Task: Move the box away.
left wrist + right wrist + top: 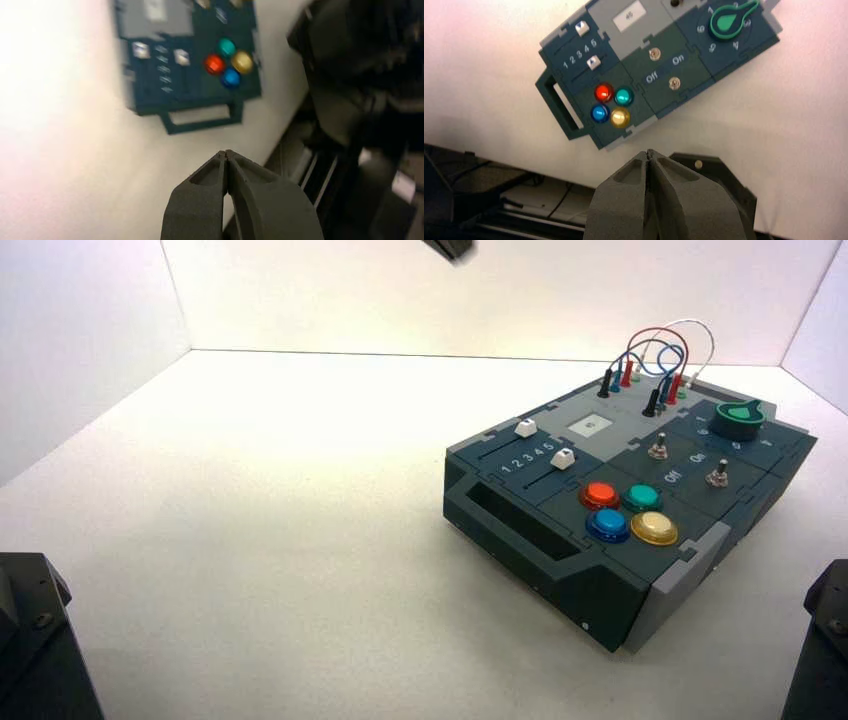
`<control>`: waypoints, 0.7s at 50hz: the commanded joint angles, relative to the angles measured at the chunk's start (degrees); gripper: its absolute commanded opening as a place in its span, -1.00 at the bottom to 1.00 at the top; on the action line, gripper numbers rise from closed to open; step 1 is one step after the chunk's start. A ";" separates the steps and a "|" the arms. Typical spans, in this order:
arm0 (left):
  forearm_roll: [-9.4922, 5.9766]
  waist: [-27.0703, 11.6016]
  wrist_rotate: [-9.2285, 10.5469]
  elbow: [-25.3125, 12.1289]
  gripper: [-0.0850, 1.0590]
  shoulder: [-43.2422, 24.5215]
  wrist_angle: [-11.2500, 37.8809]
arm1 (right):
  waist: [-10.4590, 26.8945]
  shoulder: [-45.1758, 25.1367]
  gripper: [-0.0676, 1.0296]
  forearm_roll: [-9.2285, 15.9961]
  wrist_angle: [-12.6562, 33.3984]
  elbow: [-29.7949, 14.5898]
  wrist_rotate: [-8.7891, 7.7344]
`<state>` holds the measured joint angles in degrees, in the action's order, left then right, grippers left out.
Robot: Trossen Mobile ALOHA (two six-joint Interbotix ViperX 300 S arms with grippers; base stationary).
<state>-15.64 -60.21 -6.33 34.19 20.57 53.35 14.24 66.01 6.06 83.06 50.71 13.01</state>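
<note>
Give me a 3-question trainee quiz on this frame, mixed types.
1. True or false: the left hand touches the box.
2. Which button is next to the blue button, nearer the right hand? A yellow B white C purple
3. Fill in: both hands are ___ (open/shut).

Key: 1 false, it is held clear of the box. 2 A, the yellow button. 3 shut.

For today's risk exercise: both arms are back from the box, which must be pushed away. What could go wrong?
1. The looped wires stand up at the box's far end; a gripper could snag them.
2. Pushing on the buttons or switches could press them.
3. The box sits turned, so an off-centre push may spin it.
</note>
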 commanded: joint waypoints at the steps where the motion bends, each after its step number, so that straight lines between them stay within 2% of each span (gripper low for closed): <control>1: -0.18 -2.37 -1.14 -1.58 -0.91 -2.02 0.88 | -0.09 -0.53 -0.92 1.76 0.09 -2.29 0.62; 6: -0.18 -3.16 -3.08 -1.49 -0.91 -5.27 2.20 | -0.18 -1.14 -0.92 3.52 -1.23 -2.20 0.97; 14: -0.18 -4.13 -7.56 -2.90 -0.91 -11.69 4.75 | -0.18 -2.72 -0.92 4.57 -3.87 -0.88 1.05; 18: -0.09 -4.22 -9.05 -4.22 -0.91 -14.24 5.98 | -0.09 -2.81 -0.92 5.01 -5.36 -0.35 1.05; 27: -0.09 -4.48 -10.90 -6.77 -0.91 -17.05 6.59 | -0.09 -2.20 -0.92 5.63 -7.82 0.88 1.23; 31: 0.26 -4.48 -11.16 -7.73 -0.91 -18.02 7.29 | -0.09 -1.93 -0.92 5.71 -8.79 1.41 1.23; 35: 0.79 -4.48 -12.22 -8.53 -0.91 -19.42 8.17 | -0.09 -1.58 -0.92 5.98 -9.67 1.76 1.23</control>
<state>-15.21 -64.42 -17.67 27.60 1.23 61.00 14.24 64.60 11.51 74.62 52.91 13.80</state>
